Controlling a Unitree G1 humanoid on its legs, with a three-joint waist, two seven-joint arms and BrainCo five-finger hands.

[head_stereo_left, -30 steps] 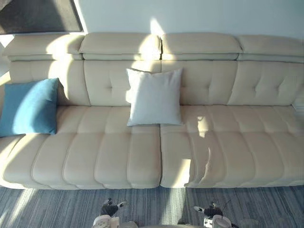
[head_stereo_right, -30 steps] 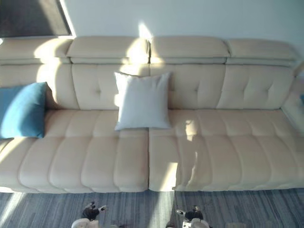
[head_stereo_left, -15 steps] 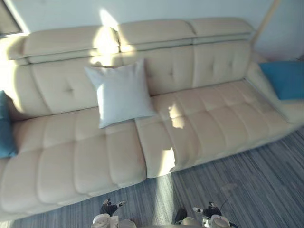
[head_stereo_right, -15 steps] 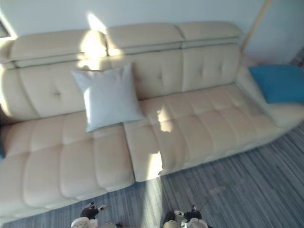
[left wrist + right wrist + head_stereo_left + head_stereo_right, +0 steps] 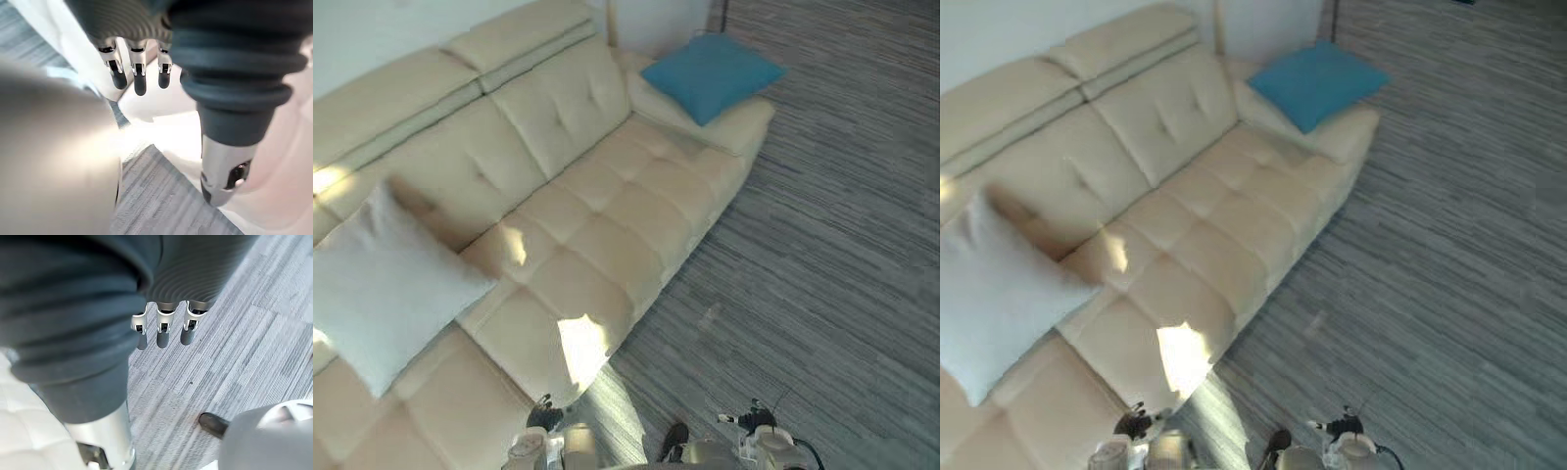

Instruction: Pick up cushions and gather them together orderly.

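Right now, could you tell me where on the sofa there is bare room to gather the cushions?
The sofa seat is bare from the white cushion, leaning on the backrest, along to the armrest where the blue cushion lies; that stretch is roomiest. The other end is taken by another blue cushion.

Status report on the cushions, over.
Left hand open, empty; right hand open, empty. White cushion against sofa backrest, blue cushion on each end, apart. No obstacle seen.

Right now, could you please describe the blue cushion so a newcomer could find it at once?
Find the long cream sofa. The blue cushion lies on the armrest at its far end. The white cushion, by contrast, leans against the backrest.
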